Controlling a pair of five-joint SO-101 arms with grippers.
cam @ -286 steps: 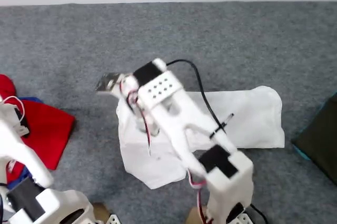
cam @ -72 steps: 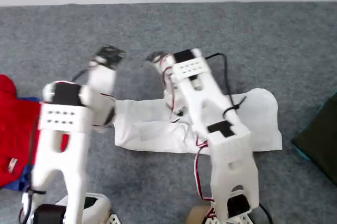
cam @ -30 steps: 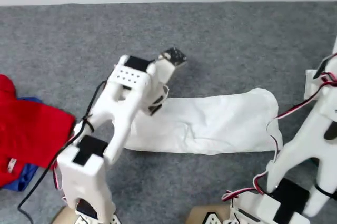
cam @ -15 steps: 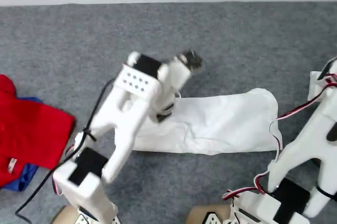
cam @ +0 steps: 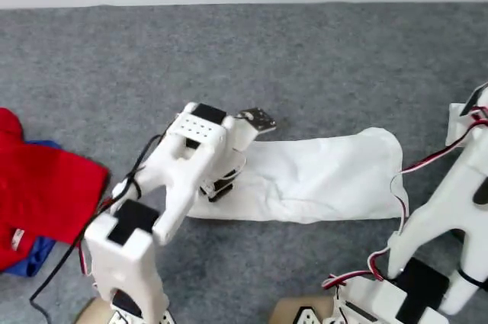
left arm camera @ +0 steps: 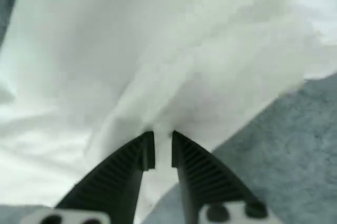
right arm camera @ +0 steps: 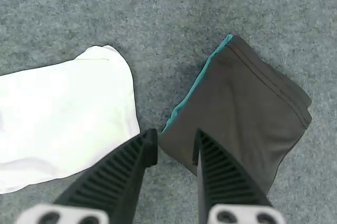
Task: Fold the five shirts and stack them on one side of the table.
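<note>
A white shirt (cam: 320, 179), folded into a long strip, lies across the middle of the grey table. My left gripper (cam: 256, 120) is down at its left part. In the left wrist view my left gripper (left arm camera: 162, 153) is shut to a thin slit, its tips against the white shirt (left arm camera: 158, 50). A red shirt (cam: 46, 187) lies at the left edge on a blue one (cam: 30, 254). My right arm (cam: 450, 202) stands raised at the right edge. My right gripper (right arm camera: 175, 147) hangs slightly open, holding nothing, above the gap between the white shirt (right arm camera: 63, 113) and a folded dark shirt with teal trim (right arm camera: 242, 108).
Grey carpet-like table cover (cam: 305, 57) stretches bare behind the white shirt up to the pale wall. Both arm bases stand at the near edge.
My left gripper has dropped from above the shirt's left part down onto it. The right arm and the shirts have stayed put.
</note>
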